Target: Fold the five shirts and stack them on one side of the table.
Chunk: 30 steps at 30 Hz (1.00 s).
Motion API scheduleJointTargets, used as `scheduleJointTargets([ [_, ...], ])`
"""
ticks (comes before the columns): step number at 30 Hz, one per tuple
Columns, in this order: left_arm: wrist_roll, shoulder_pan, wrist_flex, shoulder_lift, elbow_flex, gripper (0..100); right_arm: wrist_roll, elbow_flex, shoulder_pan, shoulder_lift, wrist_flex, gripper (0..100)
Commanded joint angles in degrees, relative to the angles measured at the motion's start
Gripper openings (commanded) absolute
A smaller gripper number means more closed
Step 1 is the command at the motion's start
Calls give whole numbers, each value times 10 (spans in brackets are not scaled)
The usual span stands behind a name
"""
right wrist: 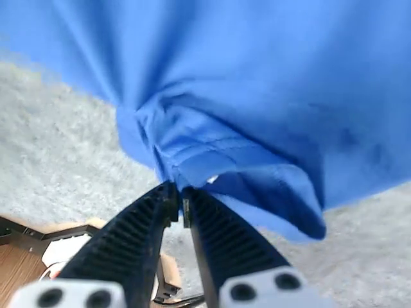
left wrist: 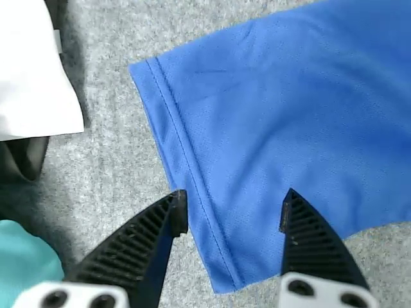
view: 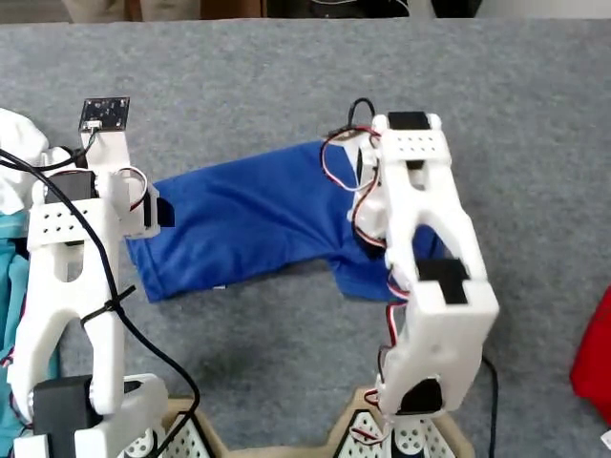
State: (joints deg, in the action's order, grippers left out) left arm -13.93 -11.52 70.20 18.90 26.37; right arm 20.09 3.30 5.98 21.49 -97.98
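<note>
Left jaws: spread wide, holding nothing; the hemmed edge of the blue shirt [left wrist: 289,115] runs between them.
Right jaws: pinched together on a bunched fold of the blue shirt, with cloth fanning out beyond the tips.
Blue shirt: lies on the grey table [view: 239,76], reaching from one pair of jaws to the other.
Other cloth: white cloth [left wrist: 32,77] and teal cloth [left wrist: 26,263] lie off to the outer side of the left jaws.

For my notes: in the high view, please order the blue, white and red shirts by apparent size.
Largest: blue shirt.
Then white shirt and red shirt: both cut off by the frame edge, too alike to rank.
</note>
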Motion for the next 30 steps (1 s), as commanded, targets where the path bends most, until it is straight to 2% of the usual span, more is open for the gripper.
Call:
scheduleJointTargets([
  [1, 4, -2, 4, 1, -28, 243, -4, -78, 15, -95, 30, 9],
  [11, 4, -3, 5, 2, -28, 243, -5, -320, 76, -212, 176, 11],
  [19, 4, -3, 20, 2, -29, 243, 2, -327, 66, -217, 176, 215],
  [21, 4, -5, 20, 2, -29, 243, 19, -313, 66, -218, 146, 221],
  [25, 4, -6, 20, 2, -29, 243, 27, -225, 55, -218, 21, 214],
  [27, 4, -5, 20, 2, -29, 243, 27, -166, 41, -218, -29, 169],
  [30, 4, -4, 20, 2, -29, 243, 28, -104, 8, -212, -30, 82],
])
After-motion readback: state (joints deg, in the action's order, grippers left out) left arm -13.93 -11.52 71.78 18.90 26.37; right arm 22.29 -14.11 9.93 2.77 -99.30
